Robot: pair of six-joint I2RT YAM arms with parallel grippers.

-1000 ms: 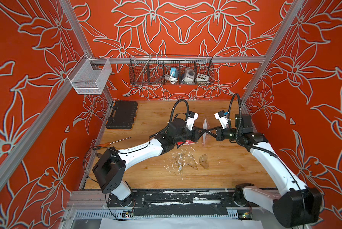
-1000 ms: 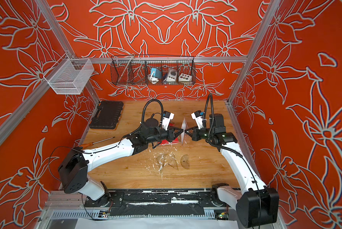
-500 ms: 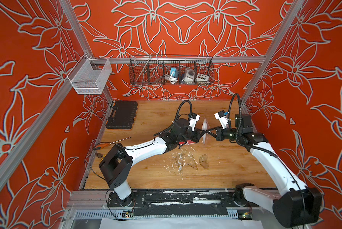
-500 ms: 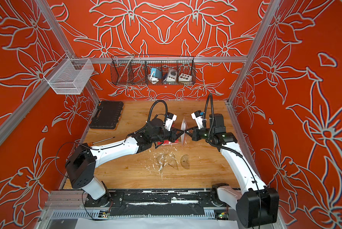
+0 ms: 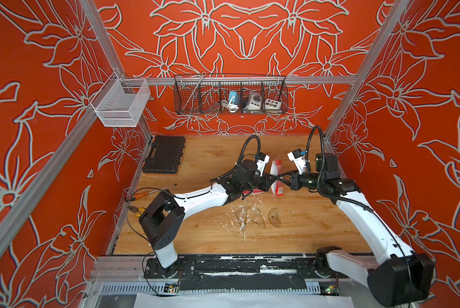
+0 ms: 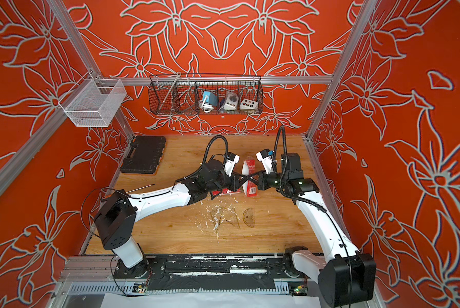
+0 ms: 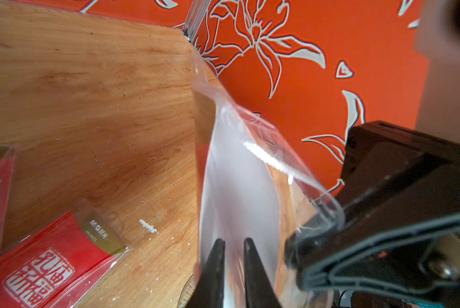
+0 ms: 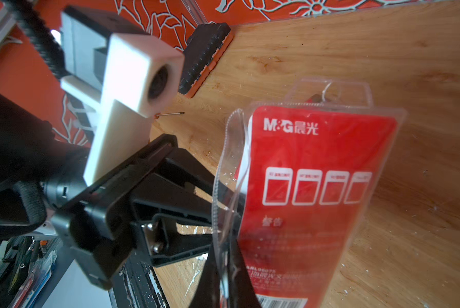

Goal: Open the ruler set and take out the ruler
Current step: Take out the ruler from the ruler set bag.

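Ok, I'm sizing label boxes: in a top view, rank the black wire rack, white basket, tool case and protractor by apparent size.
1. Black wire rack
2. white basket
3. tool case
4. protractor
The basket hangs nearer the camera than the case, so that pair is unsure.

Both top views look down over the whole table (image 5: 197,234); wrist views closely face the ruler set (image 7: 237,173).

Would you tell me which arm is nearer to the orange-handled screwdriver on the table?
Left. The left arm passes right beside the screwdriver; the right arm lies on the opposite side, its claw shut on the ruler set.
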